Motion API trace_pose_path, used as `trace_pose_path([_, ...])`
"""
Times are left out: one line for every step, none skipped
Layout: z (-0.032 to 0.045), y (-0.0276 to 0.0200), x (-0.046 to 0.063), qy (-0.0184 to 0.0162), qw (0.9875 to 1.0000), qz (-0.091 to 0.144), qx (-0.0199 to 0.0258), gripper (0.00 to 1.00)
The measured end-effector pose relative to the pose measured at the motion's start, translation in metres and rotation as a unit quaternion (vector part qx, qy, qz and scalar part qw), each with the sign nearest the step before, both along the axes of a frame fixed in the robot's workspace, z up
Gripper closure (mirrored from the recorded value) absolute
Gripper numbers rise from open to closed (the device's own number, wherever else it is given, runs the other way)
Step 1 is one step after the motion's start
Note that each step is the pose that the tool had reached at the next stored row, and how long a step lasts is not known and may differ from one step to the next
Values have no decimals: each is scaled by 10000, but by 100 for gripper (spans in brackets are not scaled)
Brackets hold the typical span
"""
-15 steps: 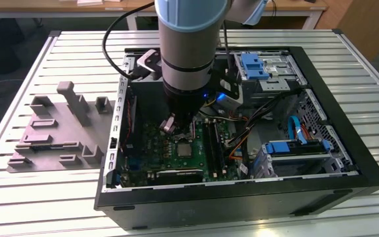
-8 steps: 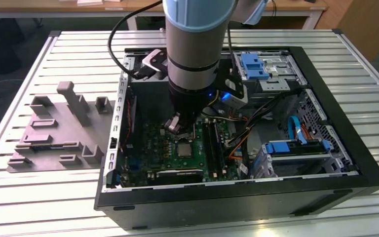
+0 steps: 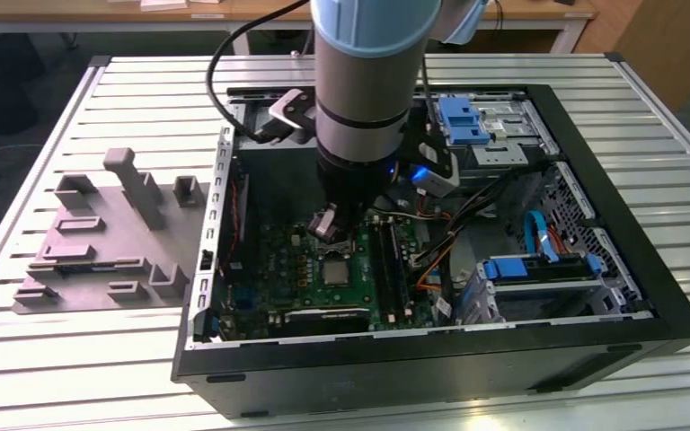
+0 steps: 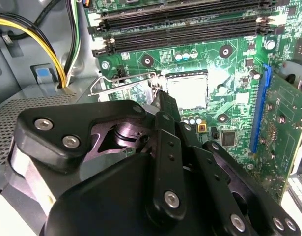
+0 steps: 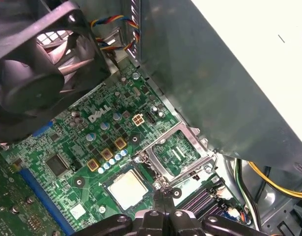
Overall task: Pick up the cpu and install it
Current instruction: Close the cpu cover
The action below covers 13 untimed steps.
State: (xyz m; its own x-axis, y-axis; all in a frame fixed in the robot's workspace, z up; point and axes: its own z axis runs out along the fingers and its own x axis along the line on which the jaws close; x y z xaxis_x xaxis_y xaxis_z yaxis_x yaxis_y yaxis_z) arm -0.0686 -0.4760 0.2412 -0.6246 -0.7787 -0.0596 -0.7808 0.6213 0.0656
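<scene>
The arm reaches straight down into the open computer case [image 3: 632,296], its gripper [image 5: 163,199] hovering just above the cpu [image 5: 127,189] — already seated in the motherboard [image 5: 67,152] socket, retention frame [image 5: 178,152] hinged open. The claw is shut and empty.

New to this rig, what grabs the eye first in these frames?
The big grey robot arm plunging into the open computer case dominates the exterior view, its gripper low over the green motherboard. In the first wrist view, the cpu lies flat in its socket, with the hinged metal socket frame swung open beside it. A dark fan looms over the board there.
</scene>
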Motion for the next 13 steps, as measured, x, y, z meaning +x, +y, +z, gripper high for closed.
trace_pose_path([1, 0, 0, 0, 10000, -1, -1, 89])
trace_pose_path([1, 1, 1, 0, 10000, -1, -1, 89])
trace_pose_path([0, 1, 2, 0, 10000, 0, 0, 89])
trace_pose_path([1, 1, 2, 0, 10000, 0, -1, 89])
trace_pose_path([0, 1, 3, 0, 10000, 0, 0, 89])
trace_pose_path([0, 1, 3, 0, 10000, 0, 0, 89])
trace_pose_path([0, 1, 4, 0, 10000, 0, 0, 89])
trace_pose_path([1, 1, 4, 0, 10000, 0, -1, 89])
trace_pose_path([1, 1, 4, 0, 10000, 0, -1, 89])
trace_pose_path([0, 1, 5, 0, 10000, 0, 2, 89])
trace_pose_path([1, 0, 6, -2, 10000, 1, 32, 89])
trace_pose_path([0, -1, 6, -3, 9999, 3, 108, 89])
trace_pose_path([-1, -1, 5, -2, 9999, 8, 170, 89])
